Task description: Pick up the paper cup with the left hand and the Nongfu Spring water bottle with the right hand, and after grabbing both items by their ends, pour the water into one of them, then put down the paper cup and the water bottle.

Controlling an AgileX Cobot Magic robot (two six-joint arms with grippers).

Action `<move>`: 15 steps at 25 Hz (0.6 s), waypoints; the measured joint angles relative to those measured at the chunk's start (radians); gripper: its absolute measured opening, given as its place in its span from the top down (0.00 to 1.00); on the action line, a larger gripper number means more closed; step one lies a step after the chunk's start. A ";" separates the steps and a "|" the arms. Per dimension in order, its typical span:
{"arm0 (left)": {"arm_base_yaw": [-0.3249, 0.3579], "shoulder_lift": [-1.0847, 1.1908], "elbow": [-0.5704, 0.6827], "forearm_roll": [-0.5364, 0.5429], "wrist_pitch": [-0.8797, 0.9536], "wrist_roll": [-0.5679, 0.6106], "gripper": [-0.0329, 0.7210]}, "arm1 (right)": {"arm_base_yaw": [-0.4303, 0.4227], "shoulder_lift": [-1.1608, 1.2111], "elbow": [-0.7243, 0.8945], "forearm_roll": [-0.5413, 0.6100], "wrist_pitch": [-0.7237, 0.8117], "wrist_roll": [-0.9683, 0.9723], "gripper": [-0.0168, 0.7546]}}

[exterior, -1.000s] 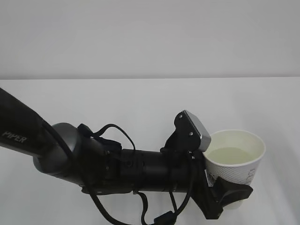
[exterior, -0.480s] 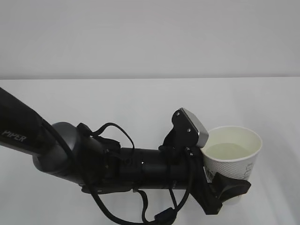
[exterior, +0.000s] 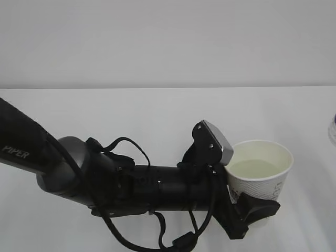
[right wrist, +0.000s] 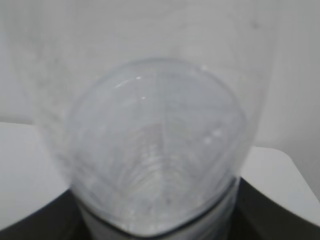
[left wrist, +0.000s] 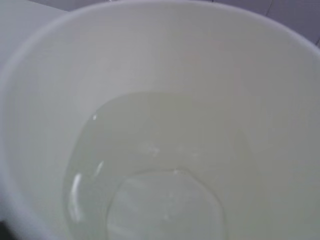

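In the exterior view the white paper cup (exterior: 261,174) stands upright at the lower right, holding clear water (exterior: 254,168). My left gripper (exterior: 255,210) on the thick black PIPER arm (exterior: 79,176) is shut round the cup's lower part. The left wrist view looks straight down into the paper cup (left wrist: 45,75) at the water (left wrist: 150,170). The right wrist view is filled by the clear Nongfu Spring water bottle (right wrist: 155,150), seen close and blurred. My right gripper (right wrist: 160,227) is shut on it, with black fingers (right wrist: 285,215) at both lower corners.
The white table (exterior: 157,115) runs back to a pale wall (exterior: 168,42). A small pale sliver (exterior: 333,129) shows at the right edge of the exterior view; what it is cannot be told.
The left gripper and the cup have shifted slightly left and up. A pale sliver has come into the exterior view at the right edge.
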State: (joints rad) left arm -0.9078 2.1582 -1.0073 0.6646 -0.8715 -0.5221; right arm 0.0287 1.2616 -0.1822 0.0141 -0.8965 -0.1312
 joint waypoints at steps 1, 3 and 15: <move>0.002 0.000 0.000 -0.013 0.000 0.000 0.24 | 0.000 0.007 0.000 0.000 0.000 0.000 0.46; 0.009 0.000 0.000 -0.033 0.000 0.000 0.24 | 0.000 0.023 0.000 0.000 0.000 0.000 0.46; 0.042 0.000 0.000 -0.065 0.002 0.000 0.24 | 0.000 0.156 -0.002 0.000 -0.116 0.054 0.46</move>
State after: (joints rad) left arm -0.8656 2.1582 -1.0073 0.5994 -0.8698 -0.5221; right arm 0.0287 1.4176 -0.1840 0.0141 -1.0120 -0.0772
